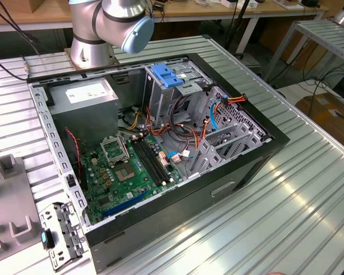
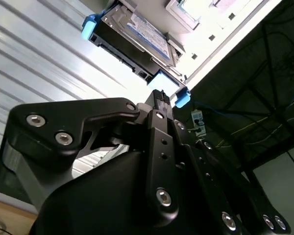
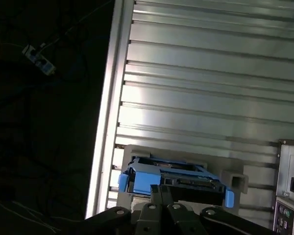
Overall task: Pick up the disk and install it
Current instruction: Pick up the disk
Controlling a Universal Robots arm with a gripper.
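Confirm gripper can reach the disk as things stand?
Likely yes. In the second wrist view the disk lies just ahead of the gripper, with nothing visible between them to block the approach.

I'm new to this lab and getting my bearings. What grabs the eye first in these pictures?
The open computer case on the ribbed metal table dominates the exterior view, its green motherboard exposed. In the second wrist view, the blue-railed disk lies close ahead of the gripper.
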